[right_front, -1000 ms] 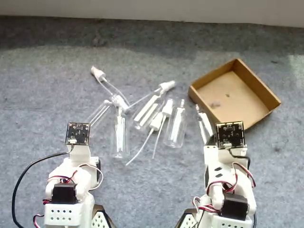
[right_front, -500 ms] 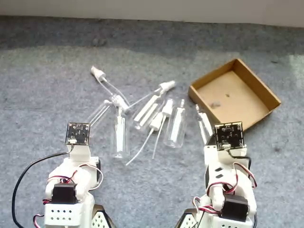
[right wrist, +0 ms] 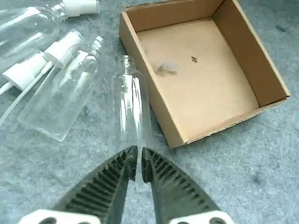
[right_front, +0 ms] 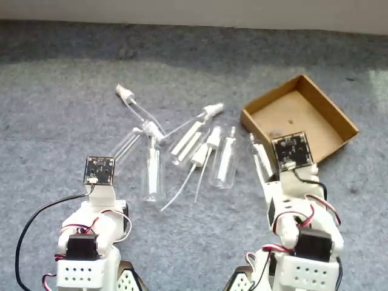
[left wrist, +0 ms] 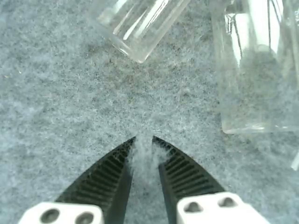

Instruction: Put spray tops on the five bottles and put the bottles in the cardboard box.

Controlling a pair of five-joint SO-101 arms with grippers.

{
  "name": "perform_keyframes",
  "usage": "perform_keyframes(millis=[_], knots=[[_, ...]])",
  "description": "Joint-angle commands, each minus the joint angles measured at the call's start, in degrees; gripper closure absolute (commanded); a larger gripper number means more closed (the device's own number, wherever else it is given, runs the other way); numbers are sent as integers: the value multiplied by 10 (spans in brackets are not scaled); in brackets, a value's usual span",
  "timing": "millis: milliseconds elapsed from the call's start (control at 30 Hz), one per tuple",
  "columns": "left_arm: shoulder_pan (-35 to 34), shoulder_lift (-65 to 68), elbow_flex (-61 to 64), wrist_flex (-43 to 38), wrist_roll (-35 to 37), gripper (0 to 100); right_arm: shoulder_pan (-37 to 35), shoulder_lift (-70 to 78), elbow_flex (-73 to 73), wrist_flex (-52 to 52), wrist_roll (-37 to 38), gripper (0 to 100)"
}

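The right gripper (right wrist: 139,151) hangs over the base end of a slim bottle (right wrist: 128,107). Its ribbed jaws are pinched almost together and hold nothing. The left gripper (left wrist: 144,139) is likewise closed to a sliver and empty, low over the carpet (right_front: 60,121). Seen from above, the cardboard box (right_front: 297,124) sits at about two o'clock from the bottle cluster, and the slim bottle lies just beside its near wall with its open neck pointing to twelve.

Coming down with the jaws this narrow would likely shove the bottle rather than straddle it. Being round, smooth and on its side, it could roll against the box or squirt out of a pinch. The neighbouring flat bottle (right wrist: 60,102) lies close at nine o'clock, so a wide opening may nudge it.

The bottles are clear, glossy plastic and hard to see at the edges. The spray tops (right_front: 200,156) are white, with thin dip tubes (which look prone to bending or snagging). The carpet is grey and nappy. The box is shallow, brown and open-topped.
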Motion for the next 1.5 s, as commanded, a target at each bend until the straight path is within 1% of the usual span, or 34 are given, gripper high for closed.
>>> perform_keyframes(millis=[0, 133, 300, 400, 567, 667, 767, 967, 1467], knots=[[-8, 0, 13, 2, 4, 995, 3, 161, -95, 4, 4, 991], [-8, 0, 13, 2, 4, 995, -5, 292, -160, 5, 4, 972], [-8, 0, 13, 2, 4, 995, -51, 422, -245, 39, 4, 817], [-8, 0, 13, 2, 4, 995, -87, 484, -302, 57, 4, 765], [-8, 0, 13, 2, 4, 995, -138, 582, -403, 107, 4, 759], [-8, 0, 13, 2, 4, 995, -141, 647, -457, 121, 4, 755], [-8, 0, 13, 2, 4, 995, -138, 712, -497, 128, 4, 728], [-8, 0, 13, 2, 4, 995, -138, 805, -547, 124, 4, 724], [-8, 0, 13, 2, 4, 995, -138, 935, -604, 124, 6, 724]])
